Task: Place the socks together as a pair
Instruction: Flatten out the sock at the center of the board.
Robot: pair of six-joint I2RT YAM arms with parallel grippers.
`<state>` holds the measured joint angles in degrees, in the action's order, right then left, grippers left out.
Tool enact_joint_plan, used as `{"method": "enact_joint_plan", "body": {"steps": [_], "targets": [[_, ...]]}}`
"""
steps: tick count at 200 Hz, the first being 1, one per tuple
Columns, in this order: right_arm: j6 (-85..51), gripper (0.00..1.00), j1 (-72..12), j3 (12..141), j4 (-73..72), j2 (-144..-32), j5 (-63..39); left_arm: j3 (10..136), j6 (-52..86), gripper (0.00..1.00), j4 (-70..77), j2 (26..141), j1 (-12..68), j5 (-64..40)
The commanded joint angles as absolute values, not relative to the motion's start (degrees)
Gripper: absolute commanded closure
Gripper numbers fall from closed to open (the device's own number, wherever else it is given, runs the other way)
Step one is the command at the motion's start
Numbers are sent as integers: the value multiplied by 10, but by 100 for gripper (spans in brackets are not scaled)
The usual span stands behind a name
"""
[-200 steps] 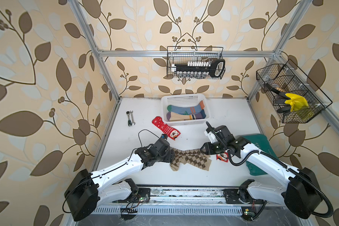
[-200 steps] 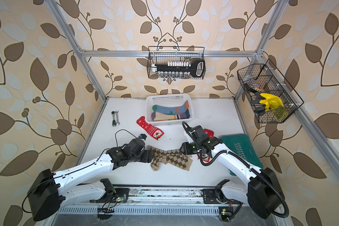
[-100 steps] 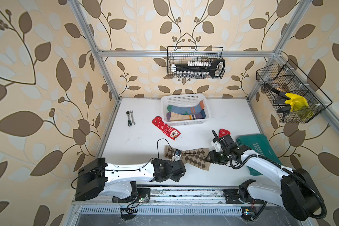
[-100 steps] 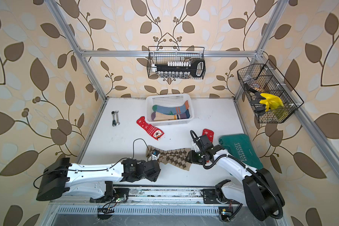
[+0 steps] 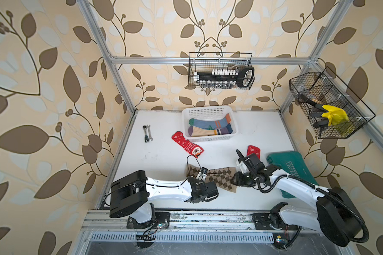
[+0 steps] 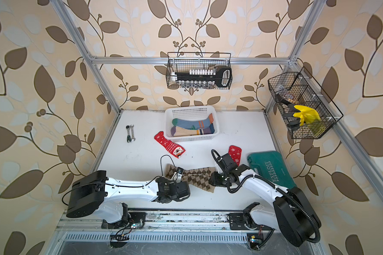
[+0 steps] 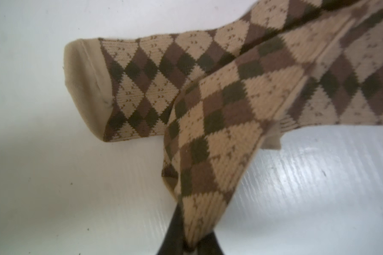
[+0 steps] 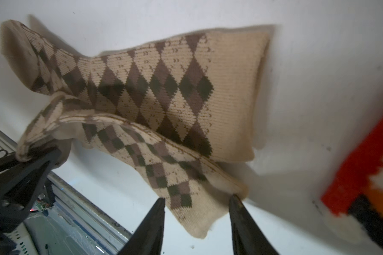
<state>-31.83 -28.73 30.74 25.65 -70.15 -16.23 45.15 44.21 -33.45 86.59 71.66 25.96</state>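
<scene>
Two brown socks (image 5: 218, 180) in soft ribbed knit, patterned with tan, brown and dark green diamonds, lie near the middle of the front edge of the smooth white bench (image 5: 164, 163). The lower sock (image 7: 142, 77) lies flat, and its plain tan toe is rounded. The upper sock (image 7: 219, 136) crosses over it, raised off the surface at one end and sagging in a fold.

The left gripper (image 7: 190, 239) is closed tight on that raised end, with the fabric pinched between its dark fingers. The right gripper (image 8: 197, 198) has its jaws apart. The upper sock's plain cuff lies between the two pointed fingers (image 8: 241, 220); one tip touches its edge, and a sliver of bench shows beside the other.

One red sock (image 5: 187, 145) with white snowflakes lies flat between the brown pair and a white plastic lattice basket (image 5: 208, 108) at the middle of the back edge. A second red sock (image 5: 253, 151) lies just beyond the right wrist. The basket holds a blue-grey sock (image 5: 208, 122) and a beige sock (image 5: 205, 132) with a purple toe.

A dark green case (image 5: 292, 167) lies along the right edge. Two small metal wrenches (image 5: 147, 132) lie near the left edge. The bench is bare from the brown socks to the left edge.
</scene>
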Motion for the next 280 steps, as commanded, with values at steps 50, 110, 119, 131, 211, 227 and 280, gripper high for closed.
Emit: {"method": "enact_joint_plan", "body": {"steps": [50,110,119,131,211,227,280], "targets": [[-351,52,-318,289,275,-665,-71,517,412,100,-401,767,718,205],[-359,50,-328,282,236,-711,-76,532,387,100,-381,756,715,136],[-359,52,-332,284,229,-722,-80,533,385,100,-375,754,715,127],[-359,60,-338,289,219,-735,-84,535,382,100,-374,750,714,120],[-309,100,-350,391,416,-627,-104,527,356,100,-390,632,646,-11],[-293,100,-349,412,454,-623,-136,511,350,100,-381,616,626,-39],[-267,100,-356,429,481,-636,-221,443,363,94,-302,637,595,-165]]}}
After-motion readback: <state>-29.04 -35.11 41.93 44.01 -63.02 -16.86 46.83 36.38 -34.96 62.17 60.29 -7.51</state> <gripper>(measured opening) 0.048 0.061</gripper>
